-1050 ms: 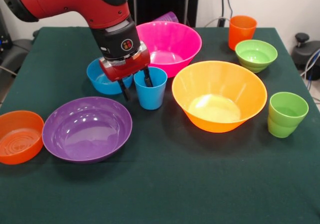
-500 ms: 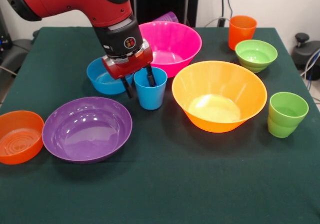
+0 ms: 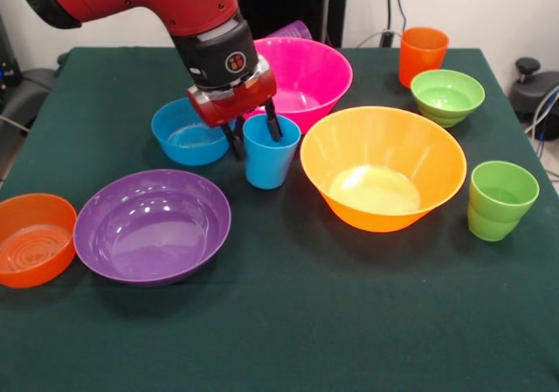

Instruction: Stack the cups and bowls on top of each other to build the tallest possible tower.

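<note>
My gripper (image 3: 254,136) hangs over the left rim of the sky blue cup (image 3: 267,163), open. One finger is inside the cup and the other is outside its left wall. The cup stands on the cloth, leaning slightly, between the small blue bowl (image 3: 182,135) and the large yellow-orange bowl (image 3: 384,169). The large pink bowl (image 3: 307,76) is right behind the gripper. A purple cup (image 3: 293,30) peeks out behind it. The wide purple bowl (image 3: 153,226) lies at the near left.
A small orange bowl (image 3: 35,239) sits at the left edge. At the far right are the orange cup (image 3: 423,53) and the small green bowl (image 3: 447,95). The green cup (image 3: 500,200) stands at the right. The green cloth (image 3: 288,322) stretches across the near side.
The gripper has moved right and slightly up, still astride the blue cup's rim. The cup has shifted a little to the right with it.
</note>
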`<act>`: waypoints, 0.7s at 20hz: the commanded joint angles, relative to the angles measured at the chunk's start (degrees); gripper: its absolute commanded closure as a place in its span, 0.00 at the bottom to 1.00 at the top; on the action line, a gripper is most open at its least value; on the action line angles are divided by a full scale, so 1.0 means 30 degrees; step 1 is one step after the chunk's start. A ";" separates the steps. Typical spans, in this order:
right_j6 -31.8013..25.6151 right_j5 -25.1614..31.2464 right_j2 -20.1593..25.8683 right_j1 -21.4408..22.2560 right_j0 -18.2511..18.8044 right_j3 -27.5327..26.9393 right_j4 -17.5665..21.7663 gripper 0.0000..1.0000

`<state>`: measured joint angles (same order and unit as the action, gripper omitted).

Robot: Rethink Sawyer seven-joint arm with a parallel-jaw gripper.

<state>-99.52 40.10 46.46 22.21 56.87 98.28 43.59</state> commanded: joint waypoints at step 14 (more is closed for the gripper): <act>0.4552 0.0707 0.0451 0.2077 -0.0182 0.2428 -0.1545 0.00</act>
<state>-99.52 40.10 47.22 27.85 57.88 102.90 39.51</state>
